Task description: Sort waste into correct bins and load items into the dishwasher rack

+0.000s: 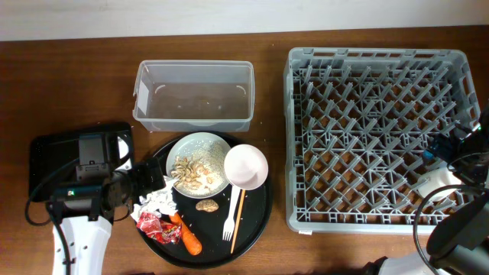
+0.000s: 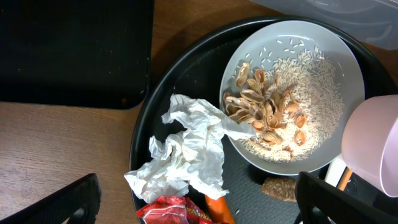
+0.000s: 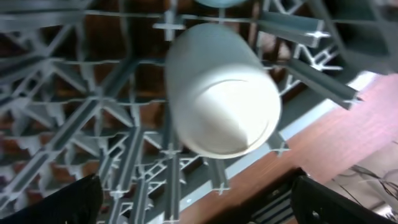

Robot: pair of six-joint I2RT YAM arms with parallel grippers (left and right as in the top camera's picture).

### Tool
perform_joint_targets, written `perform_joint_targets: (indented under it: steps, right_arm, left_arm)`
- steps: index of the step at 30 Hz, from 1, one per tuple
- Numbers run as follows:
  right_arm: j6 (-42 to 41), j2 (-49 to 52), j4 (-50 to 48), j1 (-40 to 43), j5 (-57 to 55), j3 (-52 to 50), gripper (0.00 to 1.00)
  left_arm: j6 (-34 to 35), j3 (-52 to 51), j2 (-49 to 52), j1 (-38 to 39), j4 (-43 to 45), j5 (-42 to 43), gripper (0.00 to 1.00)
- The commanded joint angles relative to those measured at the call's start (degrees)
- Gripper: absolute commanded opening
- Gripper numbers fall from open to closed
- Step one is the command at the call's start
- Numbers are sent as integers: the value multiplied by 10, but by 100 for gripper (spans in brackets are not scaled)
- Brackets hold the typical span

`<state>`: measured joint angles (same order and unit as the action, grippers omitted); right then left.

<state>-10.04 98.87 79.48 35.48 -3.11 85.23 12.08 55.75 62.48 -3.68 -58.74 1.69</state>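
Observation:
On the round black tray [image 1: 260,218] lie crumpled white tissue [image 2: 189,149], a red wrapper [image 2: 171,211], a carrot piece [image 1: 186,235] and a brown lump [image 1: 206,205]. The white plate [image 2: 336,74] holds nut shells [image 2: 264,112] and pale crumbs. The pink bowl [image 1: 246,166], white fork [image 1: 228,221] and chopstick [image 1: 238,210] lie beside it. My left gripper [image 2: 196,180] is open well above the tissue and wrapper. My right gripper [image 3: 196,183] is open and empty at the grey rack's [image 1: 378,126] right side, facing the white cup [image 3: 221,93] lying in the rack.
The clear tub [image 1: 195,95] stands behind the round tray. The shallow black tray [image 1: 53,156] lies at the left, partly under my left arm. A pale blue edge [image 3: 221,2] shows beyond the white cup. Cables hang at the rack's right front corner.

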Motion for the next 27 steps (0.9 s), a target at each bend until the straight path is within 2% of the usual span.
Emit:
perform_joint_targets:
  steps: [1,3,5,8,9,14,17,20,27]
  right_arm:
    - [85,-34,8,-19,127,60,100]
    - [156,-63,8,-64,217,75,100]
    - [191,-87,9,-132,255,76,99]
    - [193,-95,8,-248,257,76,98]
    - [193,-94,0,-316,257,76,98]
    - [204,-76,-87,-538,231,76,99]
    - [209,-32,-110,-618,183,76,100]
    - [218,30,-125,-654,166,76,97]
    - [219,152,-173,-655,163,76,88]
  left_arm:
    - [7,12,-1,-2,0,-2,99]
    - [7,12,-1,-2,0,-2,99]
    - [7,12,-1,-2,0,-2,99]
    - [7,12,-1,-2,0,-2,99]
    - [7,12,-1,-2,0,-2,99]
    - [7,12,-1,-2,0,-2,99]
    - [7,12,-1,-2,0,-2,99]
    - [7,12,-1,-2,0,-2,99]
    - [7,12,-1,-2,0,-2,99]
